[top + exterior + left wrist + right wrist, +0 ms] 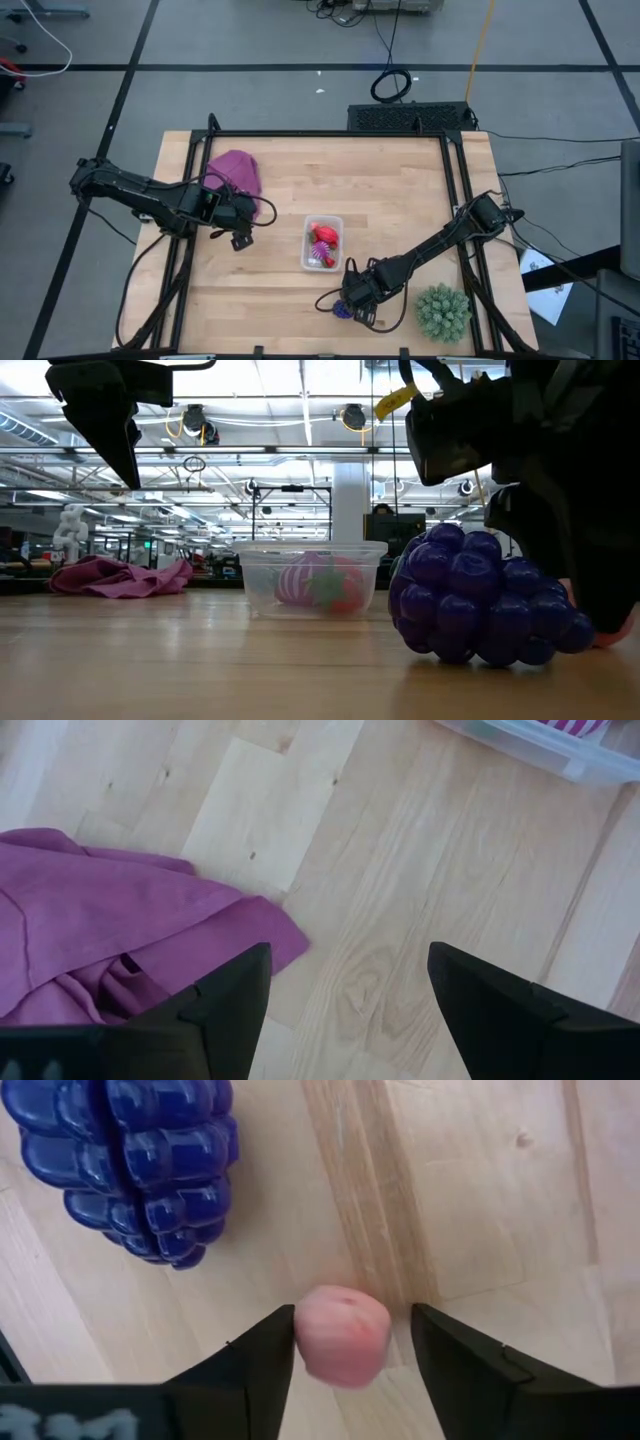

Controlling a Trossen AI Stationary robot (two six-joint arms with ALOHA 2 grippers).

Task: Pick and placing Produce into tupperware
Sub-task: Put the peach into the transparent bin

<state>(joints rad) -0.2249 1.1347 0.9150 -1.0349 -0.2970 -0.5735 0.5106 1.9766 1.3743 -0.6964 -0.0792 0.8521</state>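
The clear tupperware (322, 243) stands mid-table and holds a red piece and a striped magenta piece (300, 582). A dark purple grape bunch (130, 1165) lies on the wood near the near edge. Beside it lies a small pink fruit (345, 1335). My right gripper (353, 1330) is down at the table, open, with its fingers on either side of the pink fruit. My left gripper (350, 980) hangs open above the table left of the tub, next to the magenta cloth (110, 930), and touches nothing. My right gripper comes at the pink fruit from above, one finger on each side of it. One finger (270, 1365) lies against the fruit's side (305, 1335). A narrow gap shows between the fruit and the other finger. The fruit's lower edge (612, 638) sits on the table.
A big green spiky ball (442, 312) sits near the table's near right corner, just right of my right gripper. The magenta cloth (237, 175) lies heaped at the far left. Bare wood stretches between the tub and the far edge.
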